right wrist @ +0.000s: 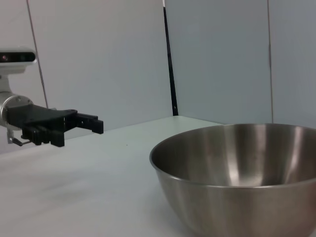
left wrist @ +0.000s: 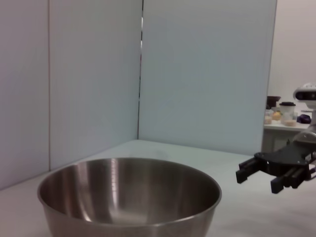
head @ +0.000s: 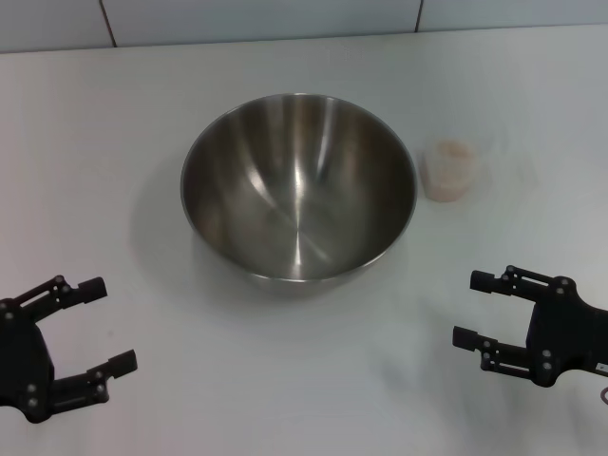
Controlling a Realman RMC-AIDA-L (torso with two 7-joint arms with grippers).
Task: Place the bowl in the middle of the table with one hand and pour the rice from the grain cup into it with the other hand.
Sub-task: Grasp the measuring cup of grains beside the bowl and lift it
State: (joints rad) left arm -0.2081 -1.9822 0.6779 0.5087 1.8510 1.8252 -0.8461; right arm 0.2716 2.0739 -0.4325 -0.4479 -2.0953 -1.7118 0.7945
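Observation:
The large steel bowl [head: 298, 185] stands upright and empty in the middle of the white table [head: 114, 142]. It also shows in the left wrist view [left wrist: 128, 197] and the right wrist view [right wrist: 237, 173]. Just right of the bowl, apart from its rim, stands the small clear grain cup [head: 448, 170], holding pale rice [head: 448, 179]. My left gripper [head: 109, 323] is open at the near left, well short of the bowl. At the near right my right gripper [head: 465, 308] is open too, nearer to me than the cup. Neither holds anything.
Pale wall panels [head: 285, 17] rise at the table's far edge. The left wrist view catches the right gripper [left wrist: 256, 179] beyond the bowl and a distant shelf with jars [left wrist: 281, 116]. The right wrist view shows the left gripper [right wrist: 81, 133] over bare tabletop.

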